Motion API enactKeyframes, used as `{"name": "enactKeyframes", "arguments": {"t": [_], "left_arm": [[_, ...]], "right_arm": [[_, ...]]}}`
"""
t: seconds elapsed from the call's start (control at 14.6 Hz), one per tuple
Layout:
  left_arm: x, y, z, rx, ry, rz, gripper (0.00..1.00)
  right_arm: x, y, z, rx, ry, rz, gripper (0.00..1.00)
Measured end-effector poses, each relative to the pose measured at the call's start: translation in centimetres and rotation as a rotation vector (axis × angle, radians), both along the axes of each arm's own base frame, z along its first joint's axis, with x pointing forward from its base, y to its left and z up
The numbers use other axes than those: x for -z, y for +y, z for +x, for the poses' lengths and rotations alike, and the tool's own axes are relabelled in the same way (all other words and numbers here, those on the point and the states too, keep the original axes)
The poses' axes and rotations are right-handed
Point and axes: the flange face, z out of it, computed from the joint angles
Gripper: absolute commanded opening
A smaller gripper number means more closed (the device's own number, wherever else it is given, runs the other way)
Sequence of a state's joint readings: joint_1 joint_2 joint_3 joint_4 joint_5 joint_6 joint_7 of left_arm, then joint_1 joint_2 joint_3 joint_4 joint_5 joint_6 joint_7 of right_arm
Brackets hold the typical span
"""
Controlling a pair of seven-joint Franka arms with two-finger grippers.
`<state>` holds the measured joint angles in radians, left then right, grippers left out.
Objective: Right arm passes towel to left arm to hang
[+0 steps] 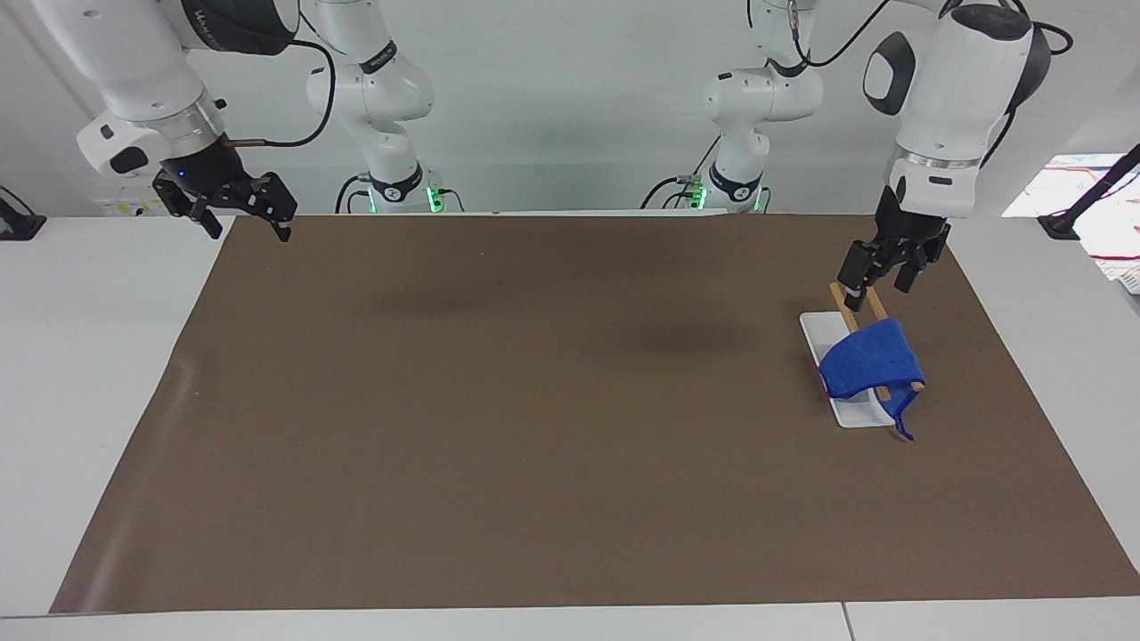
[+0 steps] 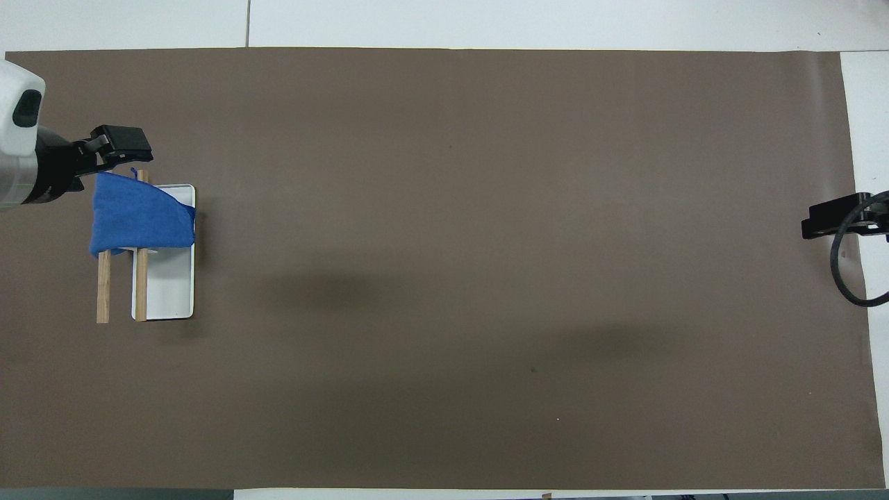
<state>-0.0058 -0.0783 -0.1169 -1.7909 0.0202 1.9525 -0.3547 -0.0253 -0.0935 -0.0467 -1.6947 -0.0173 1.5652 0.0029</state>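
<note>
A blue towel (image 1: 868, 361) hangs over two wooden rods (image 1: 870, 296) of a small rack with a white base (image 1: 818, 336), toward the left arm's end of the table. It also shows in the overhead view (image 2: 139, 215), draped across the rods (image 2: 103, 292) beside the base (image 2: 170, 285). My left gripper (image 1: 879, 278) is open and empty, raised over the rack and apart from the towel; it also shows in the overhead view (image 2: 118, 144). My right gripper (image 1: 249, 228) is open and empty, waiting over the middle of the mat's edge at its own end (image 2: 830, 219).
A brown mat (image 1: 534, 401) covers most of the white table. The lower parts of my two white arms (image 1: 392, 116) (image 1: 748, 98), with green base lights, stand at the robots' edge. Papers (image 1: 1113, 227) lie off the mat at the left arm's end.
</note>
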Motion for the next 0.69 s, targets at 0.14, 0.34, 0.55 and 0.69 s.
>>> {"name": "enactKeyframes", "arguments": {"t": [0.14,0.34,0.55,0.69], "left_arm": [[-1.6,0.1,-0.4,0.078,0.046,0.016,1.00],[-3.1,0.3,-0.9,0.189,0.130,0.040,1.00],[-3.8,0.4,-1.5,0.295,0.193,0.056,1.00],[-3.7,0.4,-2.0,0.328,0.227,0.059,1.00]], "right_arm": [[0.0,0.0,0.0,0.000,0.000,0.000,1.00],[0.0,0.0,0.0,0.000,0.000,0.000,1.00],[0.0,0.0,0.0,0.000,0.000,0.000,1.00],[0.0,0.0,0.0,0.000,0.000,0.000,1.00]]}}
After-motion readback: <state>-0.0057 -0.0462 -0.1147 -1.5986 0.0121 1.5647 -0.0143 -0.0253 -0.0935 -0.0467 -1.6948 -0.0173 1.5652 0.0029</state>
